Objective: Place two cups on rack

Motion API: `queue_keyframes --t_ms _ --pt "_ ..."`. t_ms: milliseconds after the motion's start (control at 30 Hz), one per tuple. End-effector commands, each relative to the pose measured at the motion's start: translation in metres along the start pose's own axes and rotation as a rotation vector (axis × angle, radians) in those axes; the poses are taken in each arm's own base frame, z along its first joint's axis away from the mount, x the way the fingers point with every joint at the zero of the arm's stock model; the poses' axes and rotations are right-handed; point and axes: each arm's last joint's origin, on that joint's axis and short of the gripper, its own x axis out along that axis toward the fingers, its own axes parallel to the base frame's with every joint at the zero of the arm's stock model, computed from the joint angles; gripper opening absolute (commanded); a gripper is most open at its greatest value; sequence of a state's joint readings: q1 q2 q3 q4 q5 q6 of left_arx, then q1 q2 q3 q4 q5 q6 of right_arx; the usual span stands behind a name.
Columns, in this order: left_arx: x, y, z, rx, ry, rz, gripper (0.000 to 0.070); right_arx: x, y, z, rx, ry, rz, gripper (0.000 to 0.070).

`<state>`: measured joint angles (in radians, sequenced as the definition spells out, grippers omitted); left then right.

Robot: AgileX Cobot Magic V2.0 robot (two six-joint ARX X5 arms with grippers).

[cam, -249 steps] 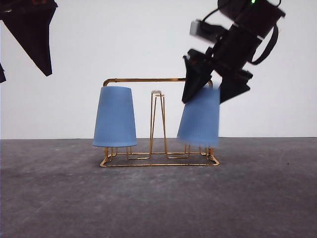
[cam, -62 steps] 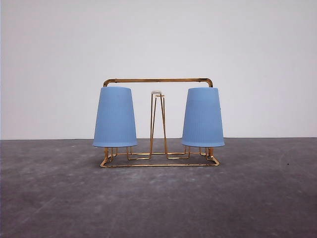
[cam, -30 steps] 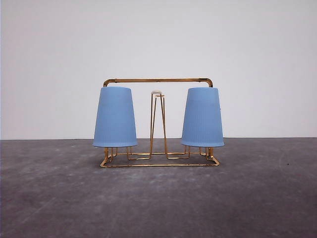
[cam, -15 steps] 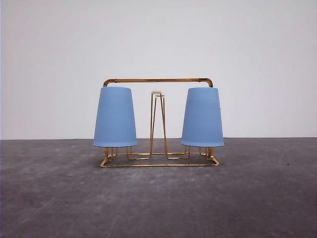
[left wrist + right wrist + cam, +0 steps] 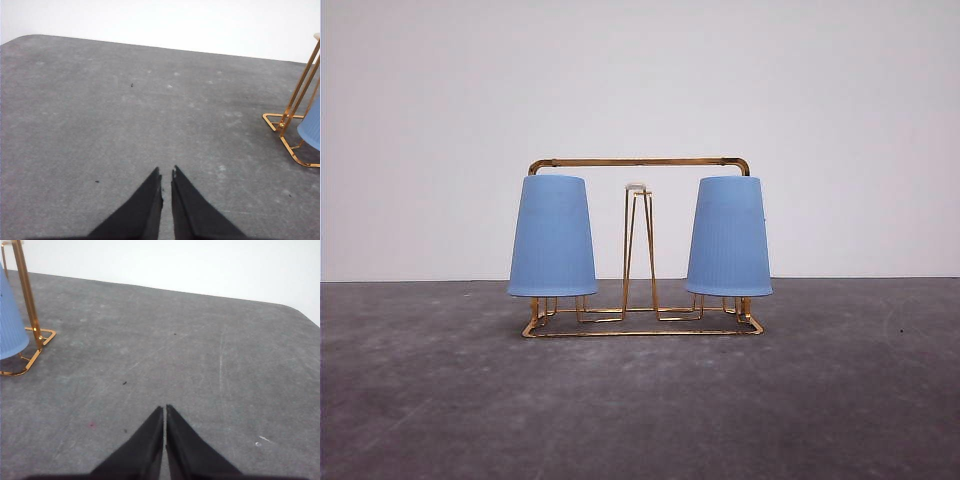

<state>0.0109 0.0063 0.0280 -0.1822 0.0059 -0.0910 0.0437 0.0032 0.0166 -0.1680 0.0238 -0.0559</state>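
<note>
Well apart from both grippers: gold wire rack (image 5: 638,245) on grey table (image 5: 640,400), two light blue ribbed cups (image 5: 552,237) (image 5: 729,237) inverted on its end pegs (centre peg bare). Left gripper (image 5: 166,175) and right gripper (image 5: 164,409): fingertips nearly touching, holding nothing.

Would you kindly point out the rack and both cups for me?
rack (image 5: 638,161), front view, on its top handle bar.
left cup (image 5: 552,235), front view, mid wall.
right cup (image 5: 728,235), front view, mid wall.

The dark grey, mottled tabletop (image 5: 840,400) before me carries the gold wire rack (image 5: 640,325), whose rectangular base frame rests flat on it.
</note>
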Motion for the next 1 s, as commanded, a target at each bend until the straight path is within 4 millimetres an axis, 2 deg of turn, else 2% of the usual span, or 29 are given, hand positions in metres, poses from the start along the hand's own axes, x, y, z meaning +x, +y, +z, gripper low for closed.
queue_keyframes --t_ms 0,967 --pt "0.0014 0.0005 -0.0053 -0.001 0.017 0.002 0.0015 0.0004 -0.0002 -0.0003 -0.008 -0.006 -0.005 0.0003" --pt "0.0014 0.0005 -0.0053 -0.001 0.017 0.001 0.0015 0.0004 -0.0002 -0.0003 -0.008 -0.006 -0.005 0.0003"
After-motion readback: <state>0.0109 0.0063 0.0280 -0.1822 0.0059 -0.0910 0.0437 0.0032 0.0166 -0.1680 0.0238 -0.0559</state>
